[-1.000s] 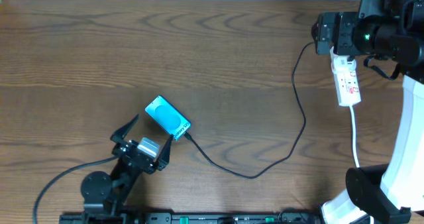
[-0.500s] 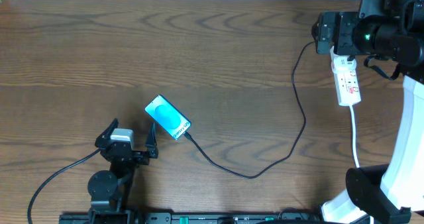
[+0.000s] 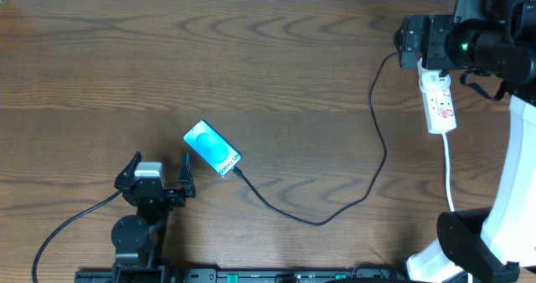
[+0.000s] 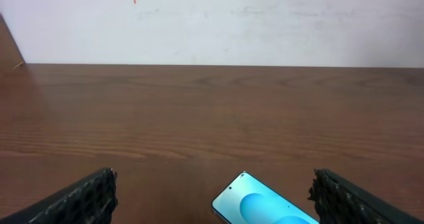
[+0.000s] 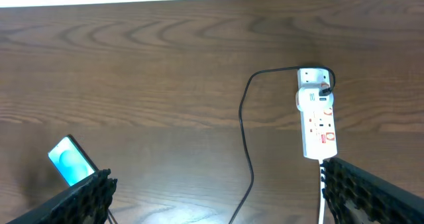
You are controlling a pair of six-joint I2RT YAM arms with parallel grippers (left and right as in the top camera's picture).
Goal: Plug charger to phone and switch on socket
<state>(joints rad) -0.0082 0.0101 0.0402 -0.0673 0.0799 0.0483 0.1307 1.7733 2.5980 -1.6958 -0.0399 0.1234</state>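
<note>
Charger (image 3: 314,222) tip at phone (image 3: 212,147), looks plugged. Left tool (image 3: 161,164) wide, empty. Right tool (image 5: 215,197) wide above socket (image 3: 439,103); switch apparently not yet pressed.

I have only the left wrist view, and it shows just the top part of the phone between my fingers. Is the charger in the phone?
Observer: From overhead, the charger tip meets the near end of the phone. It looks plugged in.
Operator: Where does the cable go from there?
Observer: It curves to the right and then up to the far end of the socket.
Operator: Is the other arm ready at the socket?
Observer: In the right wrist view, the right end effector is open. The socket lies ahead of it and is not touched.
</note>
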